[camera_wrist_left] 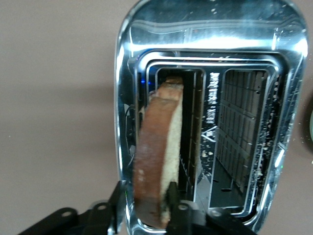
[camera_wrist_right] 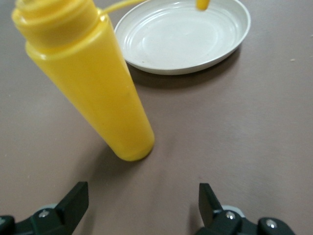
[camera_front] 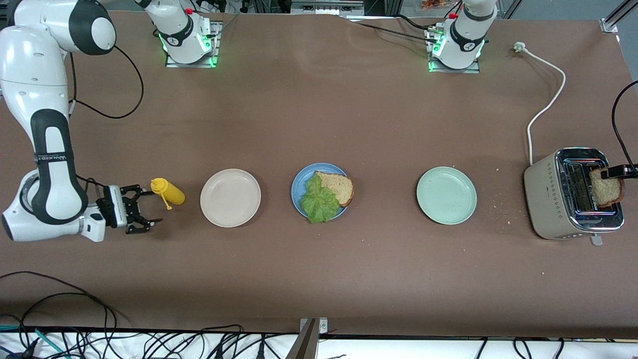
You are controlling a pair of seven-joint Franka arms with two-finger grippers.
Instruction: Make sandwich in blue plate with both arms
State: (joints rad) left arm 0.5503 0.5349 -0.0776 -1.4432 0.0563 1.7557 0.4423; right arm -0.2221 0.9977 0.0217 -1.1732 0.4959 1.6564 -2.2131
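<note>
The blue plate [camera_front: 301, 185] sits mid-table with one brown bread slice [camera_front: 340, 187] and a green lettuce leaf [camera_front: 319, 202] lying on it, the leaf partly over the slice. My left gripper [camera_front: 609, 174] is over the toaster [camera_front: 548, 199] at the left arm's end, closing around a second bread slice [camera_front: 605, 189] that stands partly in a slot. In the left wrist view my gripper's fingers stand on either side of this slice [camera_wrist_left: 159, 147], on edge in the toaster [camera_wrist_left: 205, 24], not yet pinching it. My right gripper [camera_front: 148, 209] is open and empty, low over the table beside a yellow squeeze bottle [camera_front: 168, 192].
A cream-white plate [camera_front: 230, 197] lies between the bottle and the blue plate; it also shows in the right wrist view [camera_wrist_right: 181, 36] with the bottle [camera_wrist_right: 93, 83] and my open right gripper [camera_wrist_right: 142, 200]. A mint-green plate [camera_front: 446, 195] lies toward the toaster. The toaster's white cord [camera_front: 546, 99] trails toward the bases.
</note>
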